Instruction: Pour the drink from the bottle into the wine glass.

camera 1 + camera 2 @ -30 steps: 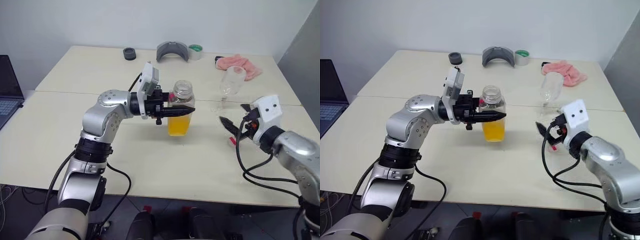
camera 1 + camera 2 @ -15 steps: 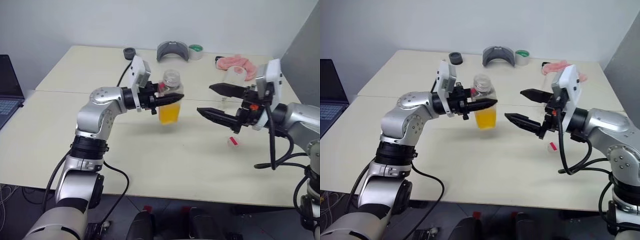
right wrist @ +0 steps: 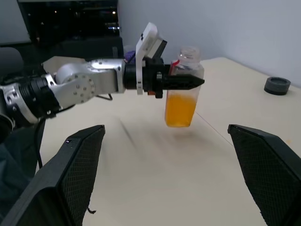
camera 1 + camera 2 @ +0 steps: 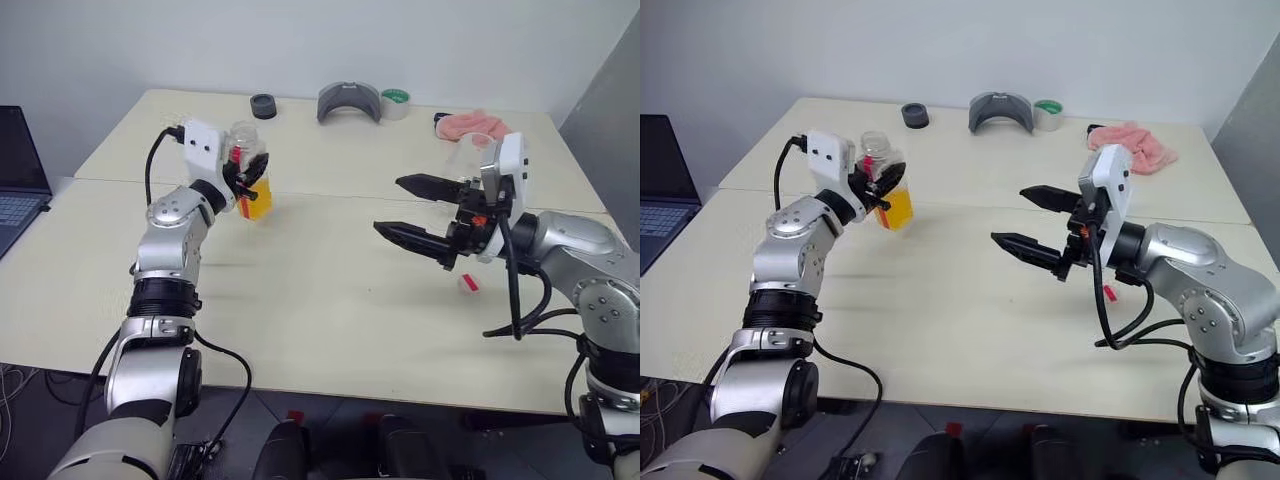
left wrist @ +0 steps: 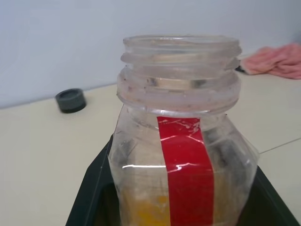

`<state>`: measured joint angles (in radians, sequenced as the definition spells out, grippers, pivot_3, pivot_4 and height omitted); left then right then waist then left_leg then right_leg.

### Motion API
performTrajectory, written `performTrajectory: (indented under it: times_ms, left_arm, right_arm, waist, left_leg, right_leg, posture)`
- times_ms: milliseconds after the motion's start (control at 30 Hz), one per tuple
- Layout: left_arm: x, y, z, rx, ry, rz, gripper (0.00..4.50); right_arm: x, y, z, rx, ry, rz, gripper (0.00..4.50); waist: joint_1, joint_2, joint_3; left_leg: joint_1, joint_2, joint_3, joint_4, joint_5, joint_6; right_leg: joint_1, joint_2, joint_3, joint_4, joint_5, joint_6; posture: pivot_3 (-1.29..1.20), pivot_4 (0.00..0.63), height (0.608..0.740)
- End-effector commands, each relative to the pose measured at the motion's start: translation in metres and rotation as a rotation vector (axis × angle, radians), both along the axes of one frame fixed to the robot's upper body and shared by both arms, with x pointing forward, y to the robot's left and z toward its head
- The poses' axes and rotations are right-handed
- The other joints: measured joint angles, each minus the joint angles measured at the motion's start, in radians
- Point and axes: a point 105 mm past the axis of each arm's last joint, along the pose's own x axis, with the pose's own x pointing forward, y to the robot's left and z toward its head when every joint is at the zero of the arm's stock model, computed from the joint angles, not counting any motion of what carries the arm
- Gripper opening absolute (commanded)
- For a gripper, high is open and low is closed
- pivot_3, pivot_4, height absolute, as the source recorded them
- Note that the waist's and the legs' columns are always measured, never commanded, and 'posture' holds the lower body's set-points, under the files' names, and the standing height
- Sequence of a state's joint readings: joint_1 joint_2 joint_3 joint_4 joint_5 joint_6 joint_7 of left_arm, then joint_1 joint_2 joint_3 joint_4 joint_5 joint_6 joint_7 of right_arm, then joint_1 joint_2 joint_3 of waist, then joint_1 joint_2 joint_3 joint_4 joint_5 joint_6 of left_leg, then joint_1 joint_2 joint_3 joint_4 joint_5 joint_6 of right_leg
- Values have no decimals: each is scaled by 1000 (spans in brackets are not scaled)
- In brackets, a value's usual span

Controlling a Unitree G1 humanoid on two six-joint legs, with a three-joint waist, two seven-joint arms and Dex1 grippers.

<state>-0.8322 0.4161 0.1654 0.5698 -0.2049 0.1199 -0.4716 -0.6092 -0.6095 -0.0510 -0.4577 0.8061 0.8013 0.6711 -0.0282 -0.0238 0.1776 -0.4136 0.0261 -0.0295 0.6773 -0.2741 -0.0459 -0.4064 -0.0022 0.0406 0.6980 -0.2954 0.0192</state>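
The left gripper (image 4: 243, 178), jaws clamped on the uncapped bottle (image 4: 250, 180), holds it above the table (image 4: 320, 300) in the upper left of the head view, orange drink (image 4: 256, 199) filling its lower half. At centre right, the right gripper (image 4: 412, 209) hangs over the table with jaws spread wide, holding nothing. Behind it the wine glass (image 4: 481, 147) stands near a pink cloth (image 4: 470, 123) at the far edge.

left tool (image 4: 243, 183) carried bottle (image 4: 251, 180) leftward, right tool (image 4: 412, 209) raised
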Motion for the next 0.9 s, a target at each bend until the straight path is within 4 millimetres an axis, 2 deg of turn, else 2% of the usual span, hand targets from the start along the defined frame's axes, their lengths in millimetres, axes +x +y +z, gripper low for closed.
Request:
performTrajectory:
  times_ms: [33, 200, 367, 600, 900]
  left_arm:
    - [1, 5, 13, -77, -95, 33, 1787]
    - [9, 17, 4, -75, -96, 123, 1787]
    - [12, 17, -7, -58, -86, 149, 1787]
    - [14, 18, -12, -61, -80, 158, 1787]
    - [15, 25, -19, -54, -40, 177, 4494]
  right_arm:
    - [-5, 7, 15, 10, -72, 14, 4473]
    - [-5, 11, 16, 11, -72, 15, 4473]
    - [-2, 9, 16, 18, -70, 0, 4473]
    - [-2, 7, 14, 17, -71, -12, 4473]
    - [-5, 7, 15, 14, -71, -20, 4500]
  waist:
    - [1, 0, 0]
    - [-1, 0, 0]
    - [0, 0, 0]
    - [-1, 0, 0]
    - [-1, 0, 0]
  left_leg:
    - [-1, 0, -1, 1, 0, 0]
    - [-1, 0, -1, 1, 0, 0]
    - [-1, -1, -1, 1, 0, 0]
    - [-1, -1, -1, 1, 0, 0]
    - [-1, -1, -2, 1, 0, 0]
  right_leg:
    - [0, 0, -1, 0, 0, 0]
    - [-1, 0, -1, 0, 0, 0]
    - [-1, 0, -1, 0, 0, 0]
    - [-1, 0, -1, 1, 0, 0]
    - [-1, 0, -2, 1, 0, 0]
  posture:
    - [0, 150, 740]
    - [0, 150, 740]
    - [0, 150, 740]
    - [0, 150, 740]
    - [0, 150, 740]
